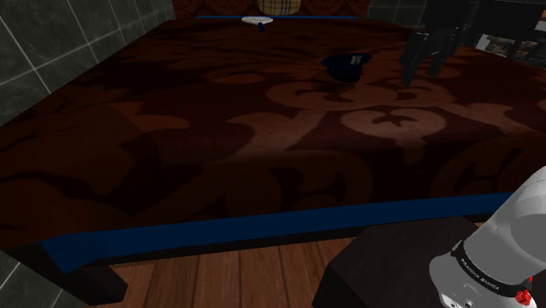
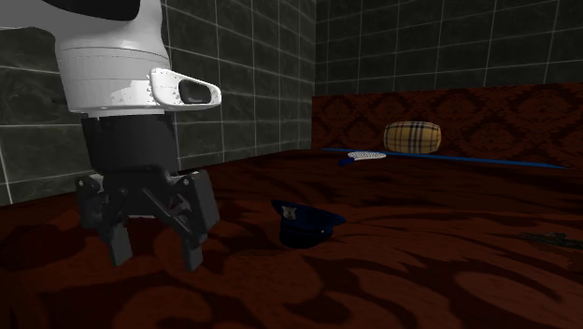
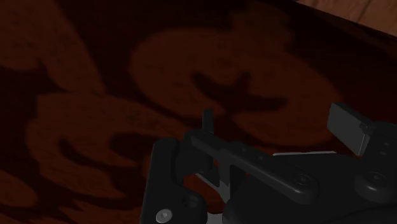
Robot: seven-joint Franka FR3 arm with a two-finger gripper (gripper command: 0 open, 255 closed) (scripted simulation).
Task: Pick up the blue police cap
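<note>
The blue police cap (image 1: 347, 66) lies on a dark red patterned bedcover (image 1: 219, 131), toward its far side. In the second exterior view the cap (image 2: 306, 224) rests with its dark brim on the cover. My black gripper (image 1: 421, 63) hangs a little above the cover, just off the cap toward the shoulder view's right. From the second exterior view the gripper (image 2: 157, 249) stands left of the cap and nearer that camera. Its fingers (image 2: 193, 245) are spread apart with nothing between them. Under the hand, the wrist view has the patterned cover (image 3: 95, 76).
A tan plaid cushion (image 2: 412, 136) and a small white-and-blue object (image 2: 366, 155) lie by the headboard. A thin dark object (image 2: 551, 240) rests on the cover at the right. Dark tiled walls (image 1: 35, 44) flank the bed. Blue trim (image 1: 262, 226) edges it above wooden floor (image 1: 219, 276).
</note>
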